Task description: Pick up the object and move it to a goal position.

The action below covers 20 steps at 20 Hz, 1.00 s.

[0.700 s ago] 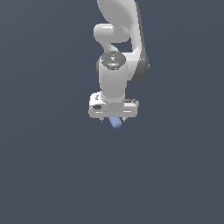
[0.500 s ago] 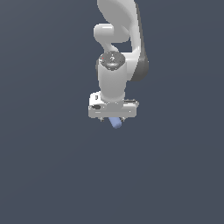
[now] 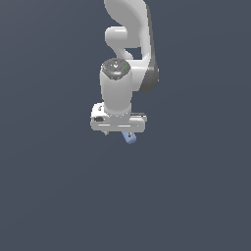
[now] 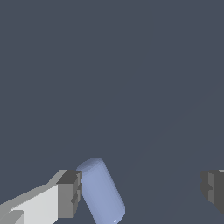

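The object [image 4: 101, 192] is a small periwinkle-blue peg with rounded ends. In the wrist view it lies tilted between my fingers, right beside one grey fingertip [image 4: 70, 194] and far from the other fingertip [image 4: 213, 189]. My gripper [image 4: 142, 192] is open wide and grips nothing. In the exterior view the object [image 3: 130, 138] peeks out just below the white hand of the gripper [image 3: 118, 128], toward the exterior view's right end of it. The fingertips show just below the hand there.
Plain dark blue-grey ground fills both views. The white arm [image 3: 128, 44] rises from the hand toward the top of the exterior view. Nothing else shows.
The hand and wrist have shifted a little to the exterior view's left. The object has stayed where it was, so it now sits nearer the hand's right end.
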Tool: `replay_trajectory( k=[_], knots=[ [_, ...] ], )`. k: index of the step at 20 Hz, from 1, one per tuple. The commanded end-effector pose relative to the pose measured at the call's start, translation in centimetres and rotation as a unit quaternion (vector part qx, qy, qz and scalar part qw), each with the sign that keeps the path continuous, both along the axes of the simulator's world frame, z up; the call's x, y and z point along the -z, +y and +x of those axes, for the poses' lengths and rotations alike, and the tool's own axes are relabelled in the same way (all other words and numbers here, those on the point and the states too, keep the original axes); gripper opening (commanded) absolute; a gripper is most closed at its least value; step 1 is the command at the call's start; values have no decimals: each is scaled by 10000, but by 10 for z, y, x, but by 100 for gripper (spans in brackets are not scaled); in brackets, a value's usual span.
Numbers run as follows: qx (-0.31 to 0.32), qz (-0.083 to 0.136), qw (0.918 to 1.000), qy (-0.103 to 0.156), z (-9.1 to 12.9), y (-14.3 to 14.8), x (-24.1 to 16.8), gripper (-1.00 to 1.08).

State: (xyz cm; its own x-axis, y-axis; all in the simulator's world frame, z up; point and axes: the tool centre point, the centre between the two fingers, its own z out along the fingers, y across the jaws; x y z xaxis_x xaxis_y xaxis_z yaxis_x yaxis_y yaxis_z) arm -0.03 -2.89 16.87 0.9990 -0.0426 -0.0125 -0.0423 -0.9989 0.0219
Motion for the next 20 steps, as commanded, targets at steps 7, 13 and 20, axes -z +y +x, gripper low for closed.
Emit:
replay_trajectory(
  k=[7, 13, 20],
  knots=[
    [-136, 4, 9999, -1, -5, 3, 7, 100],
    [-517, 20, 9987, -5, -20, 10, 25, 100],
    [-1272, 58, 9919, -17, -55, 25, 59, 100]
  ],
)
